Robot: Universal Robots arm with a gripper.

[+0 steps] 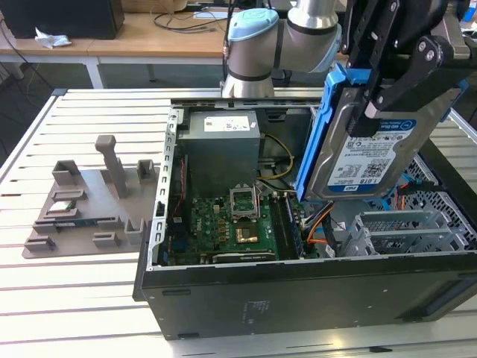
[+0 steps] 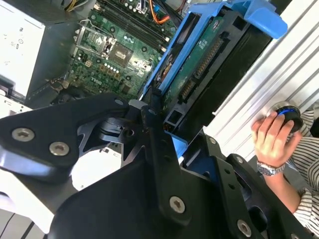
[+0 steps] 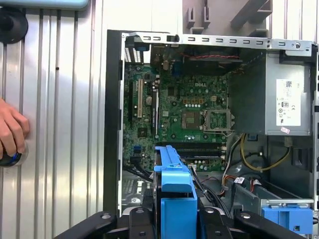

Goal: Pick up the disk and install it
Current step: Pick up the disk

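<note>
The disk [image 1: 369, 160], silver with a white-and-blue label and a blue plastic bracket [image 1: 317, 142] around it, hangs tilted on edge above the right side of the open computer case [image 1: 298, 294]. My gripper [image 1: 380, 101] is shut on it from above, its black fingers [image 1: 406, 71] clamping the upper end. In the second wrist view the disk [image 2: 199, 62] shows its green circuit side, held between the fingers [image 2: 149, 124]. The first wrist view looks down past the blue bracket [image 3: 174, 191] into the case.
Inside the case lie the green motherboard [image 1: 223, 224], a grey power supply box [image 3: 289, 99], loose cables [image 3: 259, 159] and a metal bay with a blue latch [image 3: 286, 219]. A grey fixture [image 1: 89, 201] sits at the exterior view's left. A person's hand [image 3: 10, 132] rests on a knob beside the case.
</note>
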